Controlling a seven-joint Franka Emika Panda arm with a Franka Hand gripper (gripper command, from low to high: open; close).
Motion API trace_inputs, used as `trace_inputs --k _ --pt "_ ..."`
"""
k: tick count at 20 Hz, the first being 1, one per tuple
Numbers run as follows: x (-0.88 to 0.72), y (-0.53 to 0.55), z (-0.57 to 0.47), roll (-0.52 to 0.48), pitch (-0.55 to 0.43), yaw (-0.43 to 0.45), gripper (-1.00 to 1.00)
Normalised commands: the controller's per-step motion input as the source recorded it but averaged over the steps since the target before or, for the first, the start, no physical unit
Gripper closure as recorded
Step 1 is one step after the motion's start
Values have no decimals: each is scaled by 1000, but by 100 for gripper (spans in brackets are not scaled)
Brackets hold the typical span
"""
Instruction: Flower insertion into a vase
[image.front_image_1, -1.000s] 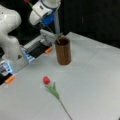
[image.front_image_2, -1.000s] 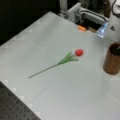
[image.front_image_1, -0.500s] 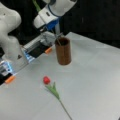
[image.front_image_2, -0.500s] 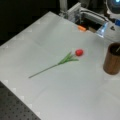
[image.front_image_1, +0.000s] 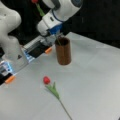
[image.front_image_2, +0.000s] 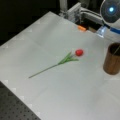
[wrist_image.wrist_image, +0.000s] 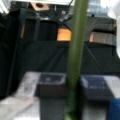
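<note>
I count two flowers and one vase. In a front view, the held flower (image.front_image_1: 37, 5) shows at the upper left, its red bud cut by the top edge and its green stem running down through the tool (image.front_image_1: 57, 33), which is clenched on that stem right above the vase (image.front_image_1: 63, 51), upper centre on the white surface (image.front_image_1: 100, 82). The second flower (image.front_image_1: 52, 88) lies flat at lower centre, well apart from the vase. In a front view the lying flower (image.front_image_2: 62, 60) is at centre and the vase (image.front_image_2: 112, 60) at the right edge. Only the wrist view shows the stem (wrist_image.wrist_image: 76, 57) between the pads (wrist_image.wrist_image: 51, 87). I can read no writing.
</note>
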Motion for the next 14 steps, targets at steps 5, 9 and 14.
trace_inputs --k 5,9,14 --pt "451 -51 -295 -143 12 18 100" --pt "421 -106 -240 -104 27 60 100" --pt "410 -116 -142 -83 52 57 -100"
